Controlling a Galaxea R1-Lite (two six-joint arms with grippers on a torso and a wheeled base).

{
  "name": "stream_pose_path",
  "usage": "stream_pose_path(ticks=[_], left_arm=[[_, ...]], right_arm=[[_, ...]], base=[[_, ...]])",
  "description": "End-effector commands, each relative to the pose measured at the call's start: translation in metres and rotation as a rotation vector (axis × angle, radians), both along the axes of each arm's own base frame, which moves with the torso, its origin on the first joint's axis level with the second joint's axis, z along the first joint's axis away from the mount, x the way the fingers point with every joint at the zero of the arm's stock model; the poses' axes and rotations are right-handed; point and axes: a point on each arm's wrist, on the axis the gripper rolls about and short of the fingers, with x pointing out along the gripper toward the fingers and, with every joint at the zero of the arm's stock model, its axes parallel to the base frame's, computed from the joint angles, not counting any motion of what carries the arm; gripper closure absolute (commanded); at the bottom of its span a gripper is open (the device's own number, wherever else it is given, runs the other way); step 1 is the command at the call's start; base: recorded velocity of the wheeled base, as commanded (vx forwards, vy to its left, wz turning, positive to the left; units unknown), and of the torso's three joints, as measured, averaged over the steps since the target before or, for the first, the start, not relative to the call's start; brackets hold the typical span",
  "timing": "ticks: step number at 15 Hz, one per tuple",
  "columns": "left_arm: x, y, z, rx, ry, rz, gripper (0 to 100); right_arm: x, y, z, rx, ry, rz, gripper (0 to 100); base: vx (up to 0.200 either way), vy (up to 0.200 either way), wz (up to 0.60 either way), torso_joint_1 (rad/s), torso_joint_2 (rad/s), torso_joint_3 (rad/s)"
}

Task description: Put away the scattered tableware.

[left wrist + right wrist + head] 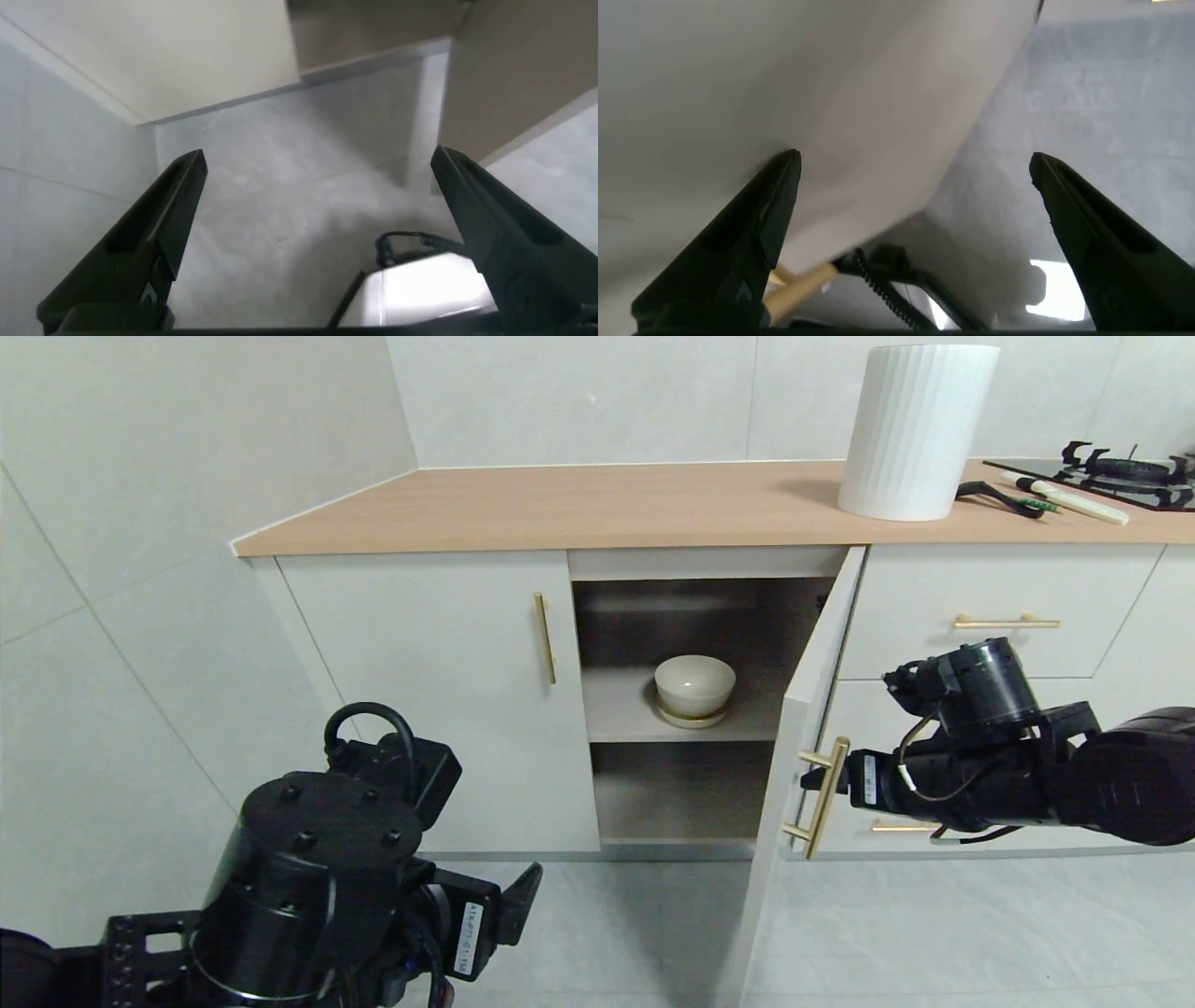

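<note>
- Since the cream-white round ceramic bowl (pixel 695 683) already sits inside the cabinet, my guess is that what remains here is swinging the open white flat-panel cabinet door (pixel 795 728) shut.
- That move turns on the brass bar handle (pixel 822 798) on the door's outer face. It lies right at the tip of the right gripper (pixel 827 782), and its long axis runs upright along the door's free edge.
- Seen from the right wrist, the right gripper (pixel 915 168) has its two black fingers spread wide. The door panel fills the space ahead, and the brass bar handle (pixel 799 285) shows just beside one finger, so nothing is clamped.
- From this gripper the bowl lies towards the robot's left, higher and deeper, with the open door standing between the two.
- The left gripper (pixel 519 892) hangs low over the pale tiled floor (pixel 616 933), well apart from both door and bowl, so the right arm is plainly the nearer. In its own wrist view the left gripper (pixel 318 163) is also spread apart and holds nothing.
- The bowl stands upright, mouth up, smooth and glossy. It rests on a small pale saucer with a gold rim (pixel 691 717), near the middle of the grey upper shelf (pixel 618 707).
- On the wooden countertop (pixel 560 504) above, a tall white ribbed cylinder (pixel 915 429) stands near a few long utensils (pixel 1036 497); what those are I cannot tell.
</note>
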Motion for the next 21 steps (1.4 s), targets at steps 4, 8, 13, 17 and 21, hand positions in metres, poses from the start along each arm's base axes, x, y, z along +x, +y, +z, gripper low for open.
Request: stream_pose_path(ticks=[4,8,13,17,21], left_arm=[[0.000,0.000,-0.003,0.024,-0.001,0.012,0],[0.002,-0.001,-0.006,0.042,0.000,0.027,0],[0.004,0.000,-0.007,0.046,-0.001,0.039,0],[0.004,0.000,-0.007,0.045,-0.001,0.038,0],[0.002,0.001,-0.007,0.062,0.000,0.029,0]], right_arm=[[0.005,0.004,-0.013,-0.013,0.036,0.003,0],[0.007,0.005,-0.014,0.010,0.031,-0.012,0],[0.012,0.020,-0.027,0.063,0.023,-0.019,0],[0.018,0.037,-0.041,0.121,0.025,-0.029,0],[0.030,0.048,-0.052,0.223,-0.027,-0.073,0]], base=[[0.000,0.000,0.00,0.000,0.00,0.000],[0.000,0.000,0.00,0.000,0.00,0.000],[0.160,0.000,0.00,0.008,0.00,0.002],[0.200,0.000,0.00,0.005,0.00,0.004],[0.150,0.000,0.00,0.001,0.00,0.003]])
